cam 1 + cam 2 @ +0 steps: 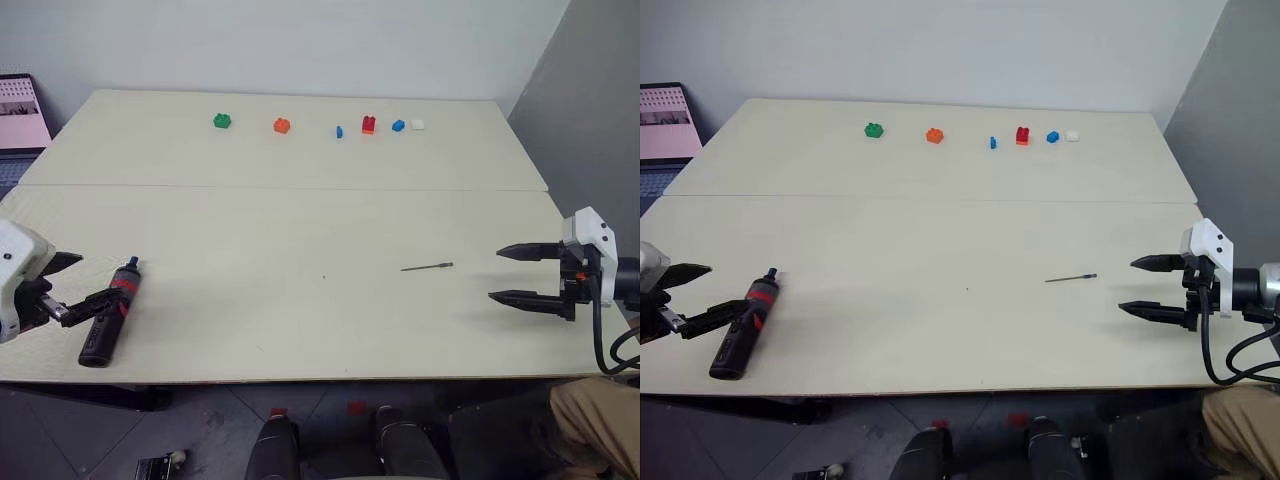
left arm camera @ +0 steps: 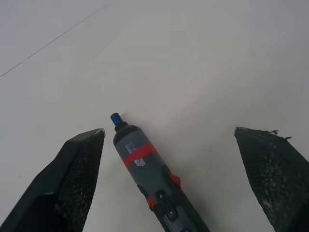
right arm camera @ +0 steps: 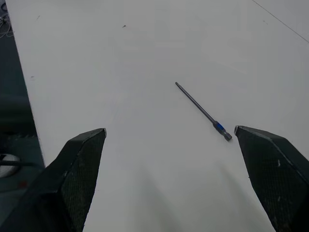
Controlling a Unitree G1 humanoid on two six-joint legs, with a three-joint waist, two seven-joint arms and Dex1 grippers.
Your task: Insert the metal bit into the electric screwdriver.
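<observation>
Now: electric screwdriver point(image 1: 110, 314) flat on table point(image 1: 300, 230) near front edge, long axis nose-away, lying below spread fingers of left gripper point(image 1: 72, 287), unheld. Metal bit point(image 1: 427, 267) lies well toward right gripper point(image 1: 521, 274), jaws wide, empty, tips facing bit; right arm nearer.

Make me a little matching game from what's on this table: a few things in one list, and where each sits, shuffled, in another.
Things:
1. electric screwdriver
2. metal bit
3. green block
4. white block

Places:
A. far edge, right end of the row of blocks
B. lying below the open left gripper's fingers
C. far edge, left end of the row
D. lying bare ahead of the open right gripper

Pairs: 1-B, 2-D, 3-C, 4-A
</observation>
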